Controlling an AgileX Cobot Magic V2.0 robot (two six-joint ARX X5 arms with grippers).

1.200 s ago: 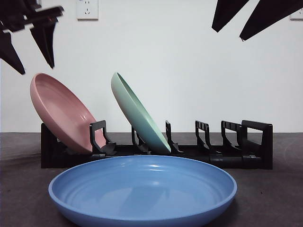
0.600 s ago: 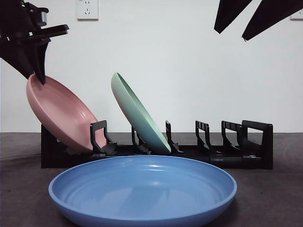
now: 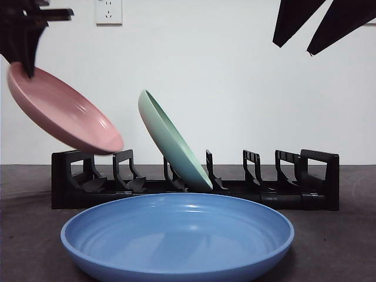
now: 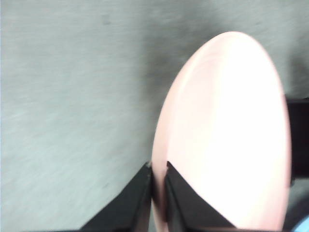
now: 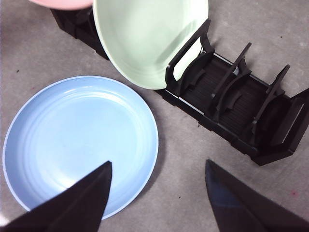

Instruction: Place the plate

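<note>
Plate, pink [image 3: 64, 120]: lifted clear of the black rack [image 3: 194, 188], where a second ago it leaned in the end slot at the rack's far-left end; half a second ago the left gripper [image 4: 158, 186] had come down onto its upper rim, and now the plate hangs tilted in the air above and just to the left of that end of the rack, touching no divider. Left gripper: fingers closed thin on the plate's rim, one finger on each face, as the left wrist view shows, with grey worktop [image 4: 72, 96] beneath. End slot of rack: now vacant, its dividers fully exposed. Plate, green [image 3: 173, 144]: unchanged, leaning in the slot next but one to the vacated slot. Plate, blue [image 3: 176, 235]: unchanged, lying flat on the worktop in front of the rack. Right gripper [image 5: 157, 188]: fingers spread wide and holding nothing, waiting high above the blue plate and the rack's right half. Reading for the task: the pink plate appears to be the one being placed; the pickup seems done and the carry begun, with set-down not yet made. Risk judged: the rim-only hold on a tilted plate may let it swing or slip
</note>
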